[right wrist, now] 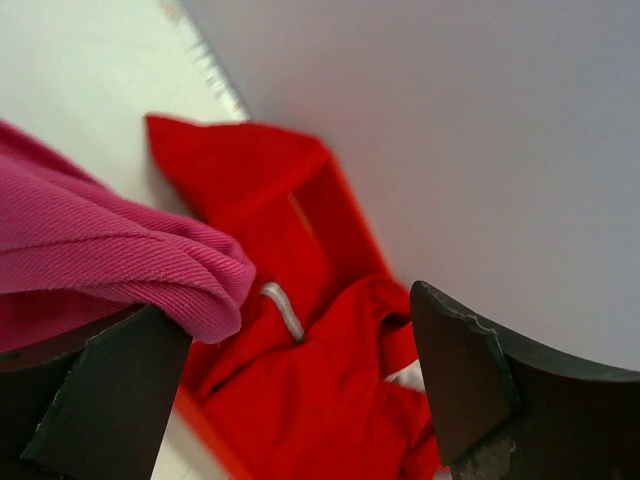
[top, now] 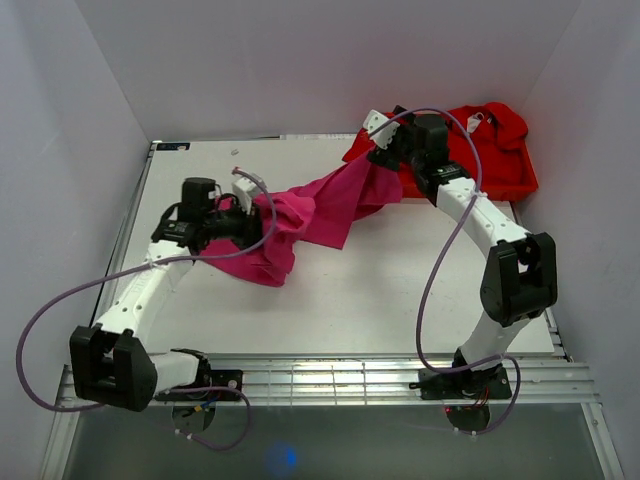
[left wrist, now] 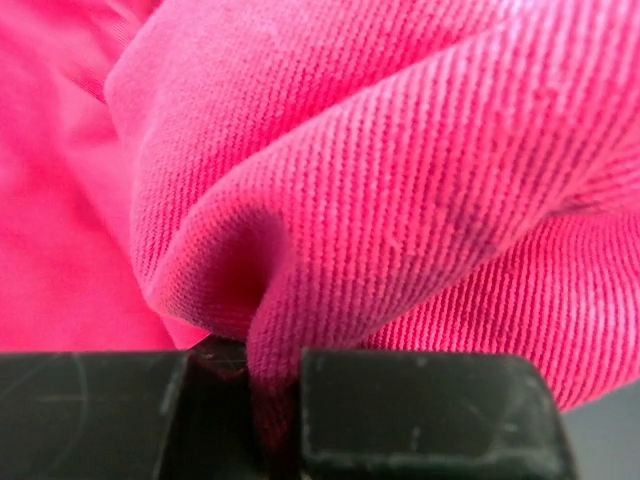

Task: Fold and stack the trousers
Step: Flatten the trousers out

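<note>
The magenta-pink trousers (top: 320, 205) stretch in a loose band across the table from centre-left up to the back right. My left gripper (top: 238, 215) is at their lower-left bunched end and is shut on a fold of the twill cloth (left wrist: 400, 180), which is pinched between its dark jaws (left wrist: 272, 372). My right gripper (top: 380, 148) is at the far end of the trousers, and its jaws stand wide open (right wrist: 300, 345). A pink fold (right wrist: 110, 260) lies draped over its left finger (right wrist: 100, 400), with nothing pinched between the two fingers.
Bright red garments (top: 490, 150) lie heaped in a red tray (right wrist: 340, 215) at the back right corner, right behind the right gripper. White walls close in on the left, back and right. Bare white tabletop (top: 400, 290) lies in front of the trousers.
</note>
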Available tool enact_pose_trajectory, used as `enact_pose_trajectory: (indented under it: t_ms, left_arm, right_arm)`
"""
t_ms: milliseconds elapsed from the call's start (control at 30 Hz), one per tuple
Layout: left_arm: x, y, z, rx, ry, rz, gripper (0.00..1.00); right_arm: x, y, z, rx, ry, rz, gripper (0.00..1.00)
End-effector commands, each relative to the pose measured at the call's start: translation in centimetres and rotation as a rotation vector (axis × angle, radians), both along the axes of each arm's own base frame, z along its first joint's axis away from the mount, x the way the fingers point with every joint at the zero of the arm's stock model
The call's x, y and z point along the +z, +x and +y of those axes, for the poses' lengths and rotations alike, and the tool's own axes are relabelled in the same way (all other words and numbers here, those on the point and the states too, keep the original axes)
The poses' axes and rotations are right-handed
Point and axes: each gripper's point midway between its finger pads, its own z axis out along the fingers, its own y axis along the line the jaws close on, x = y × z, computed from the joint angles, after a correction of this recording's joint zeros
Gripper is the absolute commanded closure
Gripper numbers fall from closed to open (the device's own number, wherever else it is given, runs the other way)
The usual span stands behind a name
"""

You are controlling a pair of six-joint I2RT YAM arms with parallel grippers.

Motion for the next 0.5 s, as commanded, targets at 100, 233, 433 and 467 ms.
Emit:
enact_pose_trajectory:
  t_ms: [100,233,433,467]
  left_arm:
    - [-5.1,-0.1,-8.4,-0.054,0.092,-0.025,1.00]
    - [-8.6,-1.4,-11.7,-0.105,0.114,0.068,0.99]
    - [-8.7,-1.7,-13.1,-0.151,0.131,0.098,0.25]
    - [-7.8,-1.9,-13.0,-0.161,0.125,0.074,0.17]
  right_arm:
    - [-7.7,-7.9,-1.8,0.045,-0.033,0.453,0.10]
    - [-11.5,-11.1,-4.3,0.044,-0.183,0.493,0.10]
    - [-15.6,-12.8,-7.7,-0.019,-0.295,0.563,0.10]
    - [-15.6,-12.7,-7.9,-0.023,-0.289,0.565,0.10]
